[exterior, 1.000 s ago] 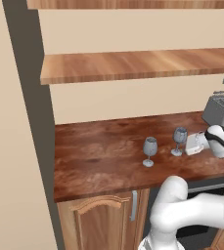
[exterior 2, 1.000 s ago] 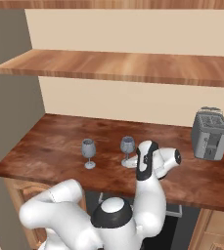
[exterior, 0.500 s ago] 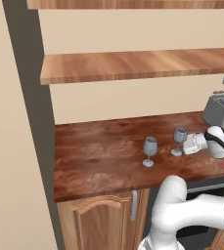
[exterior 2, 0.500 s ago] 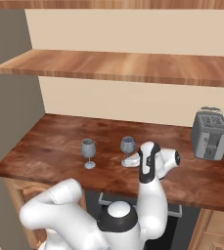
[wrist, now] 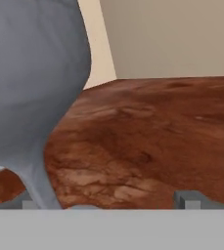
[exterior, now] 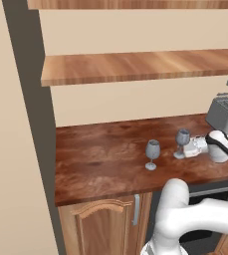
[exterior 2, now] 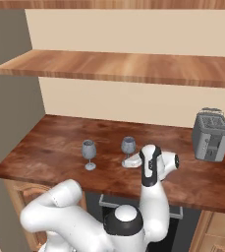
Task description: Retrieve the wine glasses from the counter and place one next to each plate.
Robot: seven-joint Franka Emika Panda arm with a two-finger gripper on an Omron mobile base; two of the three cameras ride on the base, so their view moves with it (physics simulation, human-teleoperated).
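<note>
Two grey-blue wine glasses stand upright on the dark reddish counter. The left one stands alone. My gripper lies level just above the worktop and is open around the foot and stem of the right glass. In the hand view this glass looms at the left, its stem close to the left fingertip, with a wide gap to the right one. Nothing is gripped. The plates are out of view.
A grey toaster stands at the counter's right, behind the hand. A wooden shelf hangs over the worktop. A dark wall panel closes the left end. Light cabinet doors sit below.
The hand has crept a little to the left, closer around the right glass's stem. Both glasses stand where they were, and the jaws have stayed wide.
</note>
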